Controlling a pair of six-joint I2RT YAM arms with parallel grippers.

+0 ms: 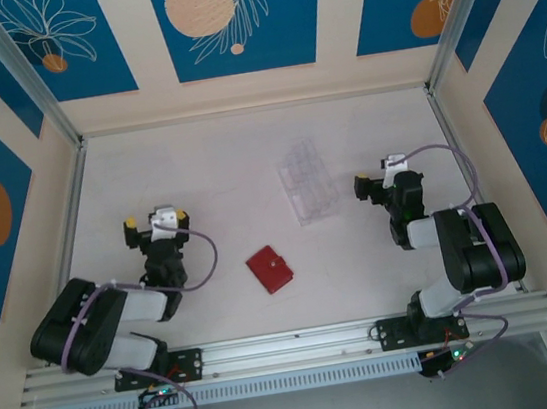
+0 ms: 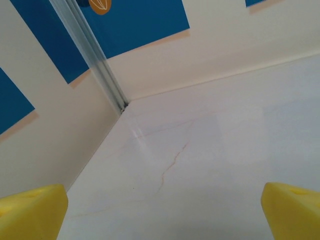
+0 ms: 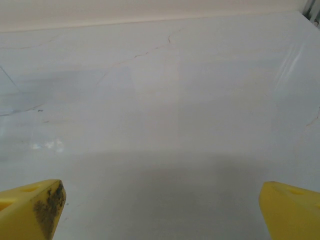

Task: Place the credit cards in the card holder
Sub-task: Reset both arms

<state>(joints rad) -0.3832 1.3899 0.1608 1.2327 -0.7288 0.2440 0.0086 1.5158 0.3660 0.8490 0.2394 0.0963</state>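
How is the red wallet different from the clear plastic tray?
The card holder is opaque dark red; the clear tray is see-through. The card holder is small and roughly square; the clear tray is larger and oblong. The card holder lies nearer the near edge of the table, the clear tray farther back. Both lie flat on it.

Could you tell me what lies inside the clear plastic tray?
The clear plastic compartment tray shows faint dividers over the white table; any contents are too small and pale to tell.
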